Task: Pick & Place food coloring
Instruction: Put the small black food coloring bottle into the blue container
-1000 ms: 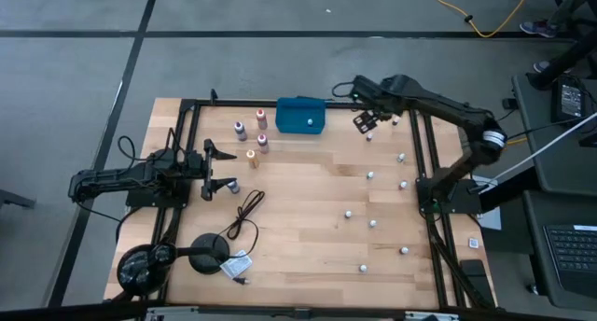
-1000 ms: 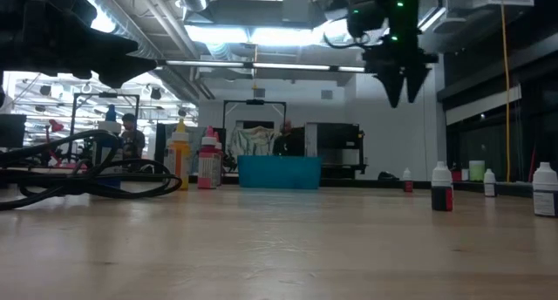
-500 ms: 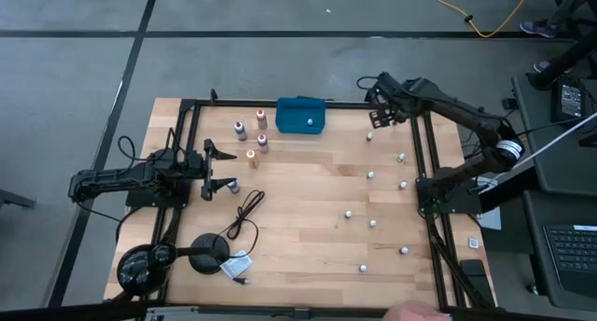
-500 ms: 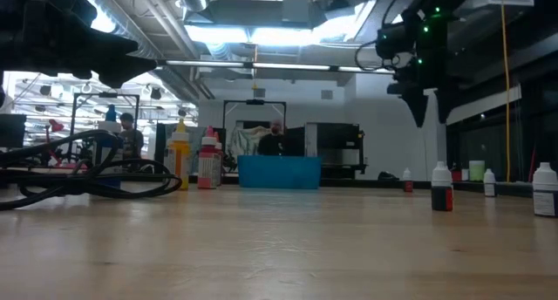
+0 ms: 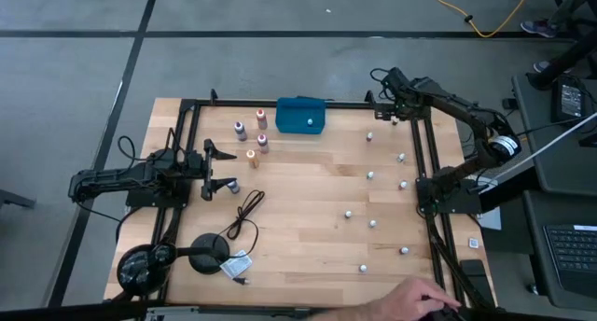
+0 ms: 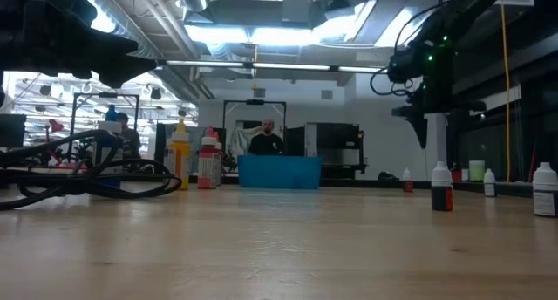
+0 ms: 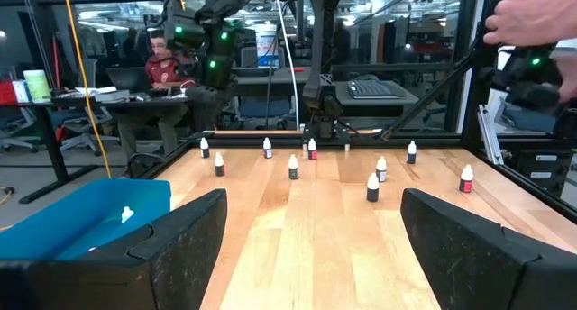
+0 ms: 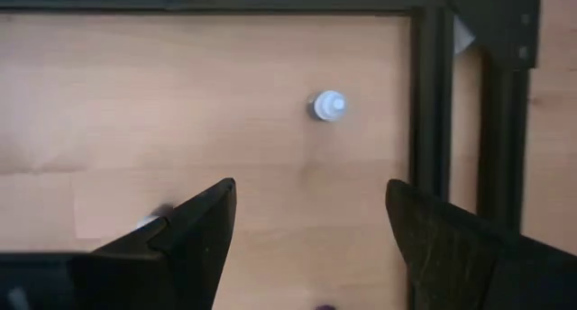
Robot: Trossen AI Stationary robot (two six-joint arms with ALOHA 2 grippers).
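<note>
Right wrist view showed the right gripper point(image 8: 311, 247), fingers apart, above a tiny white-capped plastic bottle point(image 8: 328, 105) at 12 o'clock; probably light, tippy, best pinched at its sides.

No lettering, label, brand or number can be read on any bottle, the tray, or the tabletop.

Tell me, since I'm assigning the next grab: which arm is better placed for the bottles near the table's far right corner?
Right. The right gripper hangs open above the far right corner, a food coloring bottle directly beneath it. The left gripper waits at the left edge.
</note>
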